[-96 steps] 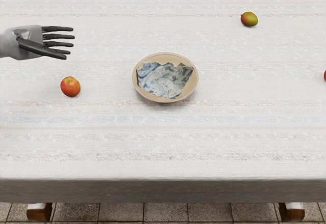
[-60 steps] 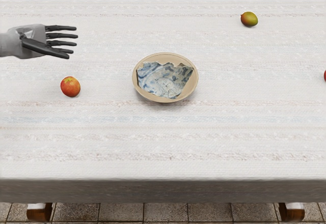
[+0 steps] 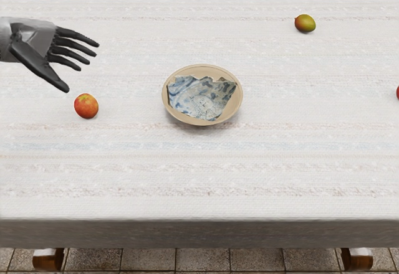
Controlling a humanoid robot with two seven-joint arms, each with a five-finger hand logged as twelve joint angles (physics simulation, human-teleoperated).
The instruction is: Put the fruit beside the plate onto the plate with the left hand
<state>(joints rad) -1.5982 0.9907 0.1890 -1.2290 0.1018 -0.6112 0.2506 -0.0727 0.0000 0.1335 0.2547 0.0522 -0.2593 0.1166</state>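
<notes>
Left hand (image 3: 43, 45): comes in at the tabletop's (image 3: 262, 162) left edge, toward the far-left corner. Open and holding nothing. Fingers (image 3: 76, 37) fanned out, pointing right and a little down. Thumb (image 3: 45, 72) splayed well away from them, its tip reaching toward the near side. Looks to be above the cloth, though the height is hard to judge from this view.

Apple (image 3: 86, 106): red-orange, on the cloth just nearside and right of the thumb tip, not touched. It sits left of the plate (image 3: 169, 103), with a clear gap between them, and is the closest fruit to it, so I take it as the target.

Handling (judgement): small, round, firm, smooth skin. Light enough for one hand and unlikely to bruise from a modest squeeze, but it will roll if nudged off-centre. Best taken from above, thumb on one flank and fingers on the opposite flank, around the widest girth. The plate is shallow with a raised rim, so set the apple down low or it may roll out.

Further out: mango (image 3: 305, 23) near the far-right corner. Sliver of something red (image 3: 397, 92) at the right edge, cut off by the frame.

Change since the earlier frames: the hand was flatter, fingers level and pointing right, thumb held close beneath them. Now the hand is tipped downward, the thumb has swung out toward the apple and the fingers have spread. Apple, plate and mango have not shifted.
</notes>
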